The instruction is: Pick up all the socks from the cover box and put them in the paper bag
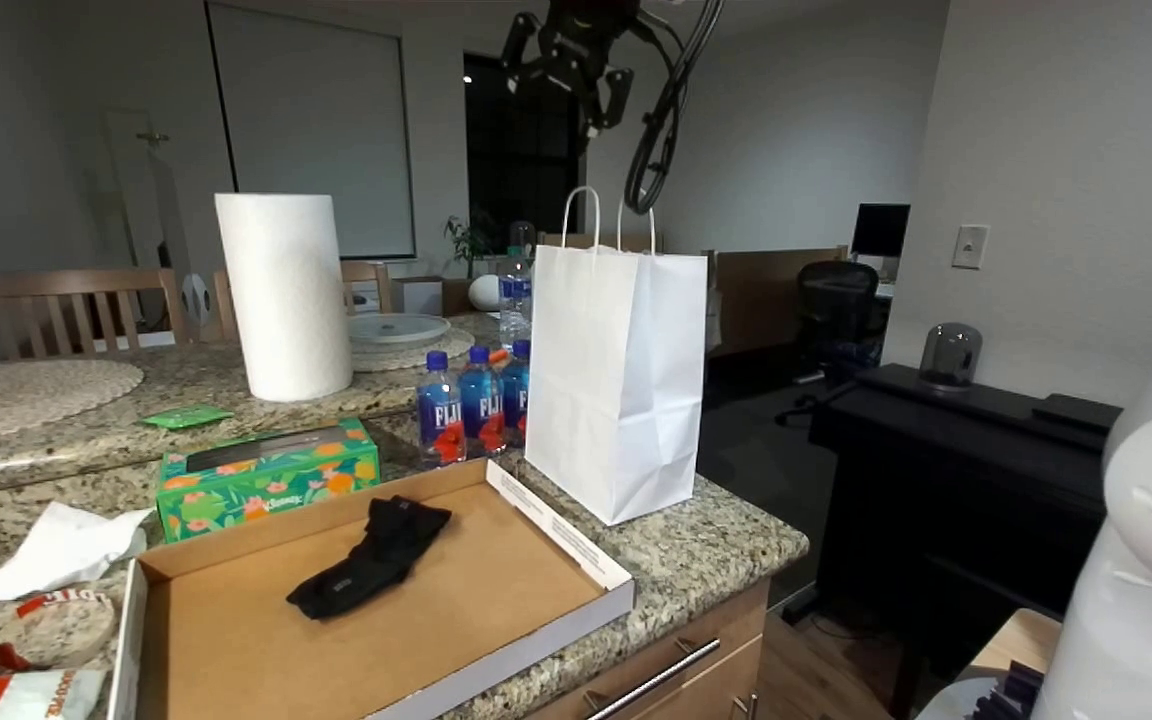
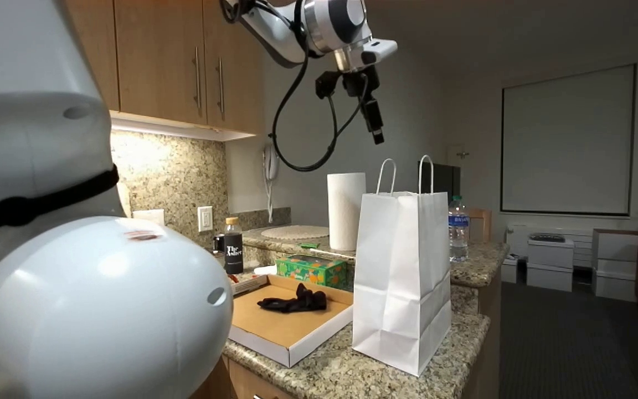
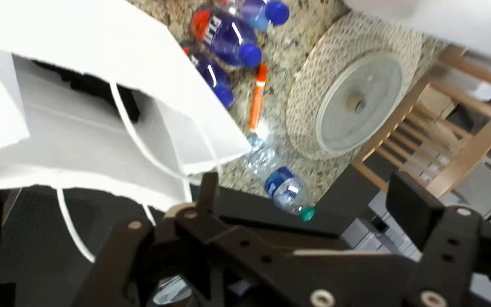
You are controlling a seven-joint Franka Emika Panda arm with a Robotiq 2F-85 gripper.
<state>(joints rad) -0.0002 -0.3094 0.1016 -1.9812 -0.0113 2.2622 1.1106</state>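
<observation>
Hanging higher than the top of the white paper bag, your gripper has its jaws spread wide. The bag stands upright on the counter, and in the wrist view you can see something black inside it. The black socks lie in a loose heap on the bottom of the cardboard tray; you can't tell their number. Just beside the tray you have the tissue box, and near the bag, three blue-capped bottles.
</observation>
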